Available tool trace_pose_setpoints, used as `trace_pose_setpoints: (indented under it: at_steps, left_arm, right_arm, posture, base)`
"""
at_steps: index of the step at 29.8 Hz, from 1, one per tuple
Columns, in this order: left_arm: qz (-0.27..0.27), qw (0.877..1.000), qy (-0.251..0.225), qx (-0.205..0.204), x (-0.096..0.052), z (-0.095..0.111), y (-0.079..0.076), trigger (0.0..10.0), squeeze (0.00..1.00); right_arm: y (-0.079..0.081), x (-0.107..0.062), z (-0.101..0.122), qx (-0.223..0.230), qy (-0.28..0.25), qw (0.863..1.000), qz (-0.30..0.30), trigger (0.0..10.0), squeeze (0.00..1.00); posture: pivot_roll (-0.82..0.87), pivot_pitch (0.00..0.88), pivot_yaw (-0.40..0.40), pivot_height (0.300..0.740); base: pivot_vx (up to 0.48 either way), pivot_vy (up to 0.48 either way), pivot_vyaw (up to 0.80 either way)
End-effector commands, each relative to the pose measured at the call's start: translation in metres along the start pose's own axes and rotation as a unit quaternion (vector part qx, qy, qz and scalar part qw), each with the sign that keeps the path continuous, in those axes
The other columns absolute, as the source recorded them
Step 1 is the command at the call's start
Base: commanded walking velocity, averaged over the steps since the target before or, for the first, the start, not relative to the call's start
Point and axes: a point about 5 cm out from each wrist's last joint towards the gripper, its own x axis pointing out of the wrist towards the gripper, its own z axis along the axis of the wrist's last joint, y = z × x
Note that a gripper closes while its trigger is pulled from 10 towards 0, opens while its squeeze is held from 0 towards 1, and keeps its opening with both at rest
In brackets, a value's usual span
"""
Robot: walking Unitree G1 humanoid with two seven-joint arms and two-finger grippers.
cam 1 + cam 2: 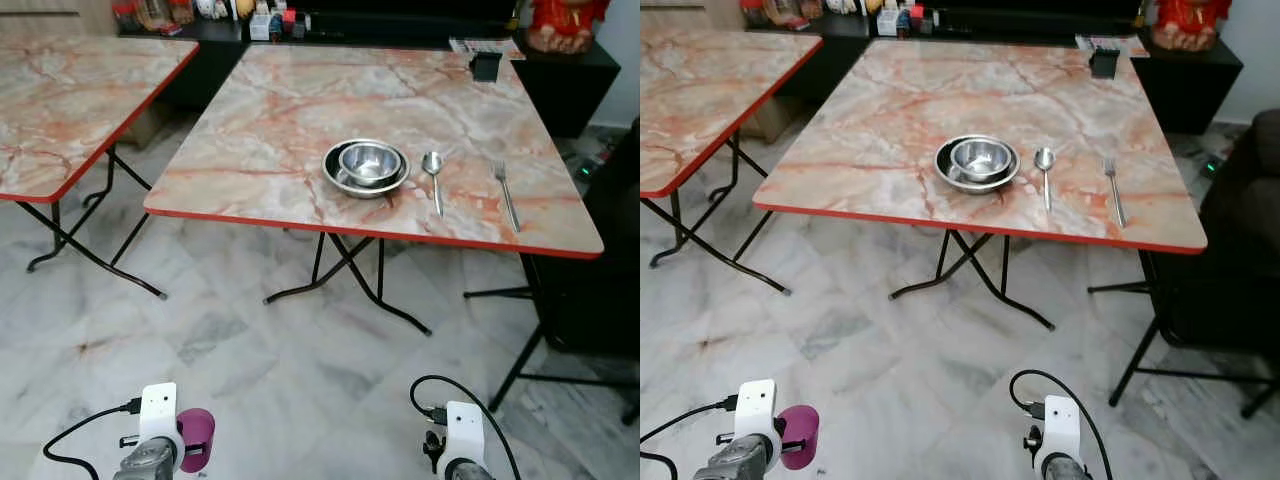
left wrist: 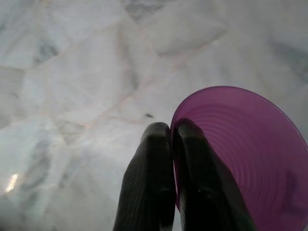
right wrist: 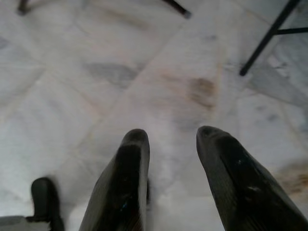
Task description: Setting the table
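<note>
A marble-topped table (image 1: 300, 120) with a red edge stands ahead. On it sits a steel plate (image 1: 340, 180) with a steel bowl (image 1: 370, 161) inside. Just right of them lie a spoon (image 1: 435, 178) and a fork (image 1: 506, 194). My left gripper (image 2: 172, 132) hangs low over the floor, shut on the rim of a purple cup (image 2: 240, 149), which also shows beside the left wrist (image 1: 196, 438). My right gripper (image 3: 171, 139) hangs low on the right, open and holding nothing, above the floor.
A second marble table (image 1: 70, 100) stands at the left. A black cabinet (image 1: 560, 80) with a red ornament (image 1: 565, 20) is behind the main table, and a small black holder (image 1: 486, 65) sits at its far edge. A dark chair (image 1: 600, 280) stands at the right. White marble floor (image 1: 250, 350) lies between me and the table.
</note>
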Motion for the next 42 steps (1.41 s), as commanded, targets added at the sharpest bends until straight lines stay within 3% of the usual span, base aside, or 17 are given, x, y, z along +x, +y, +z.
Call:
trace_pose_setpoints:
  at_steps: [1, 13, 24, 26, 30, 33, 38, 39, 40, 41, 42]
  left_arm:
    - [0.012, 1.0, 0.006, -0.004, 0.0, -0.002, 0.008, 10.0, 0.0]
    - [0.017, 1.0, 0.007, -0.01, 0.0, -0.002, 0.01, 10.0, 0.0]
    - [0.024, 1.0, 0.006, -0.006, -0.001, -0.002, 0.013, 10.0, 0.0]
    - [0.04, 0.999, -0.002, 0.009, 0.0, 0.002, 0.015, 10.0, 0.0]
    - [0.086, 0.995, -0.042, -0.004, 0.0, 0.017, 0.026, 10.0, 0.0]
    - [0.183, 0.979, -0.09, -0.02, -0.003, 0.042, 0.052, 10.0, 0.0]
    - [0.201, 0.974, -0.102, -0.02, -0.004, 0.047, 0.057, 10.0, 0.0]
    - [0.261, 0.951, -0.165, -0.018, -0.011, 0.075, 0.075, 10.0, 0.0]
    - [0.261, 0.951, -0.165, -0.018, -0.011, 0.075, 0.075, 10.0, 0.0]
    - [0.31, 0.925, -0.221, -0.027, -0.019, 0.099, 0.09, 10.0, 0.0]
    - [0.329, 0.911, -0.248, -0.014, -0.024, 0.111, 0.095, 10.0, 0.0]
  right_arm:
    - [0.004, 0.0, 0.0, 0.002, 0.002, 1.0, 0.005, 10.0, 0.0]
    - [0.005, 0.0, 0.002, 0.0, 0.001, 1.0, 0.007, 10.0, 0.0]
    - [0.006, 0.0, 0.001, -0.004, 0.003, 1.0, 0.009, 10.0, 0.0]
    - [0.005, 0.0, 0.001, -0.004, 0.003, 1.0, 0.01, 10.0, 0.0]
    - [0.006, 0.0, 0.001, -0.005, 0.003, 1.0, 0.01, 10.0, 0.0]
    - [0.006, 0.001, 0.002, -0.005, 0.002, 1.0, 0.01, 10.0, 0.0]
    - [0.006, 0.001, 0.002, -0.005, 0.001, 1.0, 0.01, 10.0, 0.0]
    - [0.006, 0.001, 0.003, -0.003, 0.0, 1.0, 0.01, 10.0, 0.0]
    - [0.006, 0.001, 0.003, -0.003, 0.0, 1.0, 0.01, 10.0, 0.0]
    - [0.006, 0.001, 0.004, -0.002, 0.0, 1.0, 0.01, 10.0, 0.0]
    - [0.006, 0.001, 0.003, -0.002, 0.0, 1.0, 0.01, 10.0, 0.0]
  posture:
    - [0.02, 0.119, -0.011, 0.74]
    - [0.02, 0.098, -0.008, 0.74]
    - [0.02, 0.083, -0.01, 0.74]
    - [0.02, 0.081, -0.01, 0.74]
    - [0.02, 0.077, -0.012, 0.74]
    - [0.02, 0.082, -0.014, 0.74]
    - [0.02, 0.083, -0.013, 0.74]
    - [0.02, 0.089, -0.013, 0.74]
    - [0.02, 0.089, -0.013, 0.74]
    - [0.03, 0.098, -0.015, 0.74]
    - [0.03, 0.102, -0.019, 0.74]
  base:
    - [0.364, 0.0, 0.0]
    - [0.358, 0.0, 0.0]
    - [0.0, 0.0, 0.0]
    - [0.0, 0.0, 0.0]
    - [0.0, 0.0, 0.0]
    - [0.0, 0.0, 0.0]
    - [0.0, 0.0, 0.0]
    - [0.0, 0.0, 0.0]
    - [0.0, 0.0, 0.0]
    - [0.0, 0.0, 0.0]
    - [0.0, 0.0, 0.0]
